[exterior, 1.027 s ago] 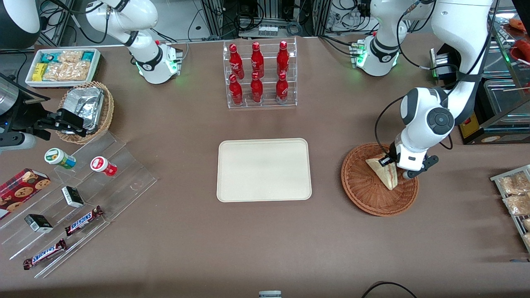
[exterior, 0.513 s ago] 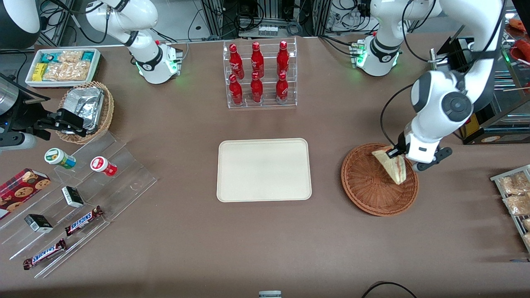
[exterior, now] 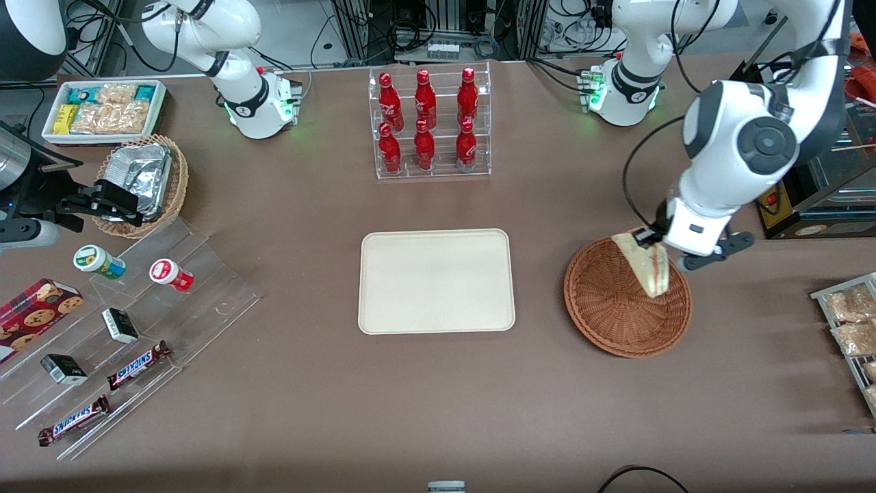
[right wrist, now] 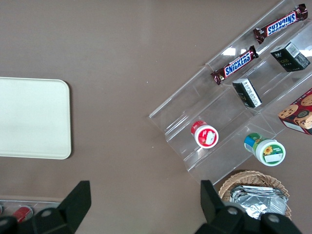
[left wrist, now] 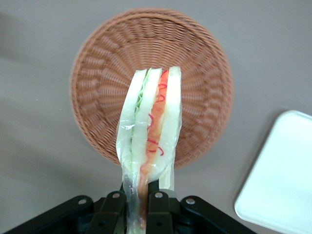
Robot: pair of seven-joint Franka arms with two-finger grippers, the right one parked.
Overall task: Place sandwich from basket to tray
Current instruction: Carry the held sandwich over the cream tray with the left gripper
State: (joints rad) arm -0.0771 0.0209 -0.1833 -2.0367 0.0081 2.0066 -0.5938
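You have one sandwich point(left wrist: 151, 141), wrapped in clear film, hanging point-down above the basket point(exterior: 616, 315) and clear of it, its upper end hidden between the fingers point(left wrist: 158, 209) of the gripper point(left wrist: 137, 210) clamped on it, wrist bent over the basket's rim; tray point(exterior: 436, 281) well apart on the desk point(exterior: 438, 397).

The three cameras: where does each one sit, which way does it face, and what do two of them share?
Front view: high, facing both arms; the gripper holds the sandwich above the basket.
Left wrist view: on the working arm, looking down past its fingers, shut on the sandwich, onto the basket.
Right wrist view: on the parked arm, looking down at the snack stand; its own fingers show.
All three share the tray.
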